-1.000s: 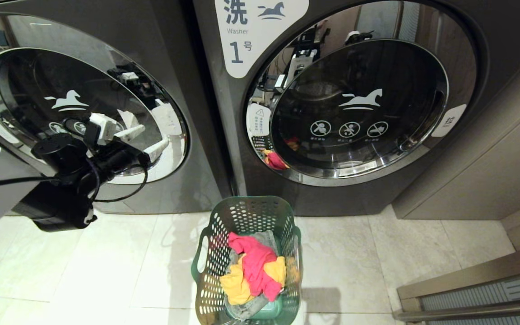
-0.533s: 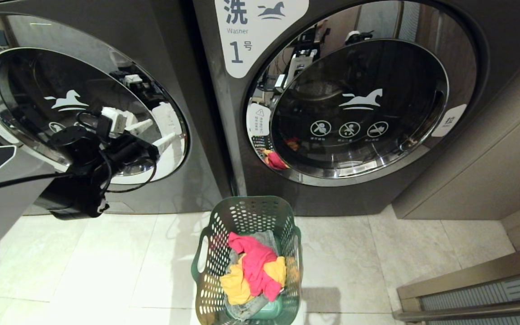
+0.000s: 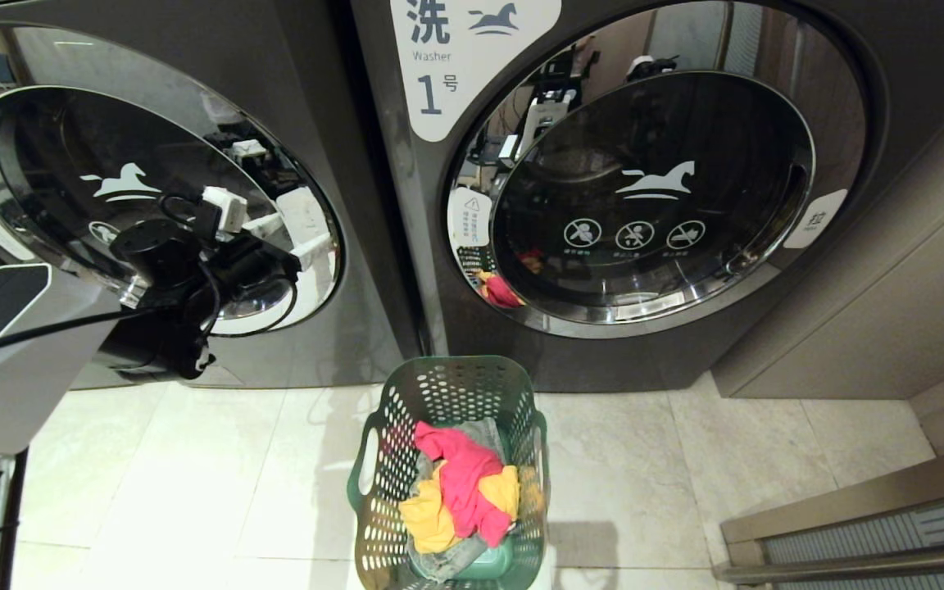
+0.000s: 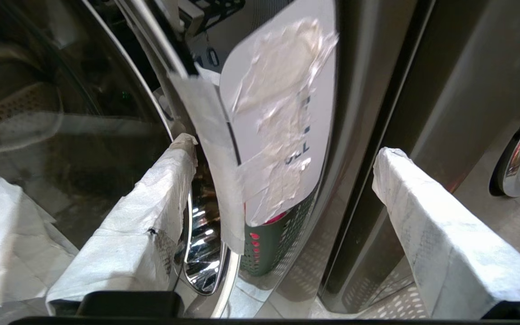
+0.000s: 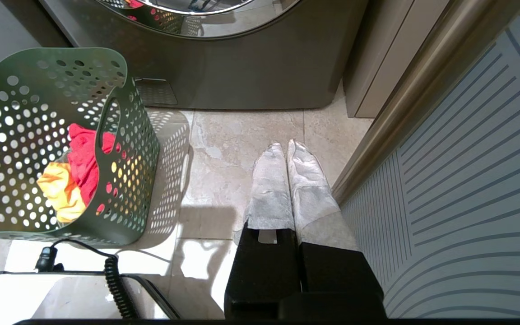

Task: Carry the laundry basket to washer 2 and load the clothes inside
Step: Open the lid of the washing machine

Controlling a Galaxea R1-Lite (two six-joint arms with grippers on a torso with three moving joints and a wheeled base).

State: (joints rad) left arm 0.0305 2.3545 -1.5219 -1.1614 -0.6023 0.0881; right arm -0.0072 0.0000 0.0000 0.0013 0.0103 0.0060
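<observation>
We're hovering left gripper (image 3: 288,238), jaws apart, at left washer (image 4: 106,113) door rim. Laundry basket (image 3: 449,467) sitting on floor by washer 1 (image 3: 652,197). Right gripper (image 5: 285,151) together. Risk: fingers slipping off rim.

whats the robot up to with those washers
The laundry basket sits on the floor in front of the machines, clothes not yet loaded. The left pincer, open and empty, is up at the chrome rim of the left-hand washer's door, which looks shut. The right pincer hangs shut near the floor, beside the basket.
</observation>
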